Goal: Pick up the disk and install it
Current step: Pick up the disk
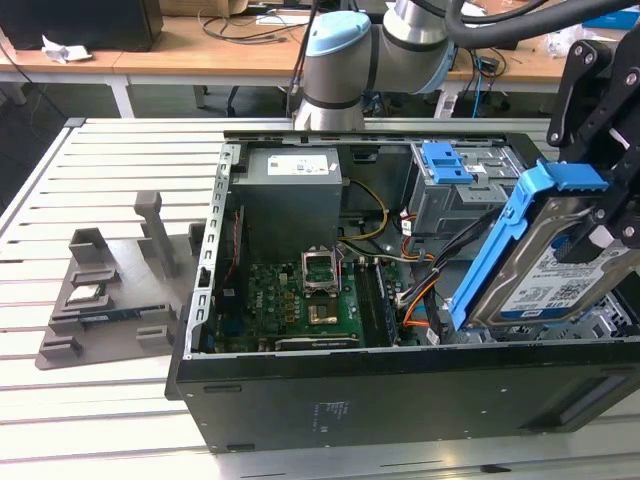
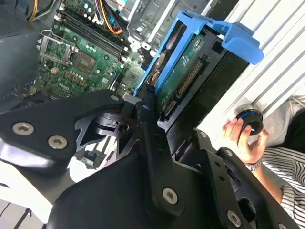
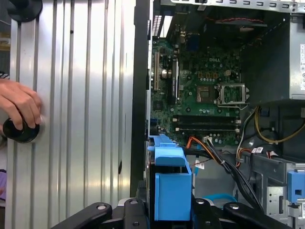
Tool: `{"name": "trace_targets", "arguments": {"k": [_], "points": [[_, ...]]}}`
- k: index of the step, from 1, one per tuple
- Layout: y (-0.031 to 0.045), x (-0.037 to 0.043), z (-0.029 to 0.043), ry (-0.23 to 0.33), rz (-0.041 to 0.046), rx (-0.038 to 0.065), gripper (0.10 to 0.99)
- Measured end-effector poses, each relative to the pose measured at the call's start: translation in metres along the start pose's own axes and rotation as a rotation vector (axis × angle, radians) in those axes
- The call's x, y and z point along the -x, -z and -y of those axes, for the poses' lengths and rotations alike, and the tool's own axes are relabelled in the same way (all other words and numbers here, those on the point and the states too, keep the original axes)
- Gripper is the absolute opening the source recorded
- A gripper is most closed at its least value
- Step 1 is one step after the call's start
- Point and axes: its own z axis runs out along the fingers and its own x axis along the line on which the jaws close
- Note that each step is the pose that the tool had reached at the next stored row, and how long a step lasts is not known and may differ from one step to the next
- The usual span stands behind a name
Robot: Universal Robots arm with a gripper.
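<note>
We see the claw (image 1: 588, 243) clamped on the disk (image 1: 545, 285) (blue carrier and all). It hangs tilted over the open computer case (image 1: 400, 405), at the exterior view's right end.

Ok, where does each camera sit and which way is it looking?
Exterior view: off the arm, looking down into the open case; shows arm joints and the pincer gripping the disk.
Second wrist view: on the wrist, looking along pincer links at the disk's connector edge.
First wrist view: on the wrist, looking over the disk's carrier at the motherboard.
Both wrist views share a person's hand.
</note>
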Motion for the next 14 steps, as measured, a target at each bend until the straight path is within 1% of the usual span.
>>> {"name": "trace_targets", "arguments": {"k": [8,14], "points": [[-0.0002,0.0087,0.0147,0.000,-0.0001,0.000,0.365],[-0.0002,0.0117,0.0227,0.000,-0.0005,0.000,0.365]]}}
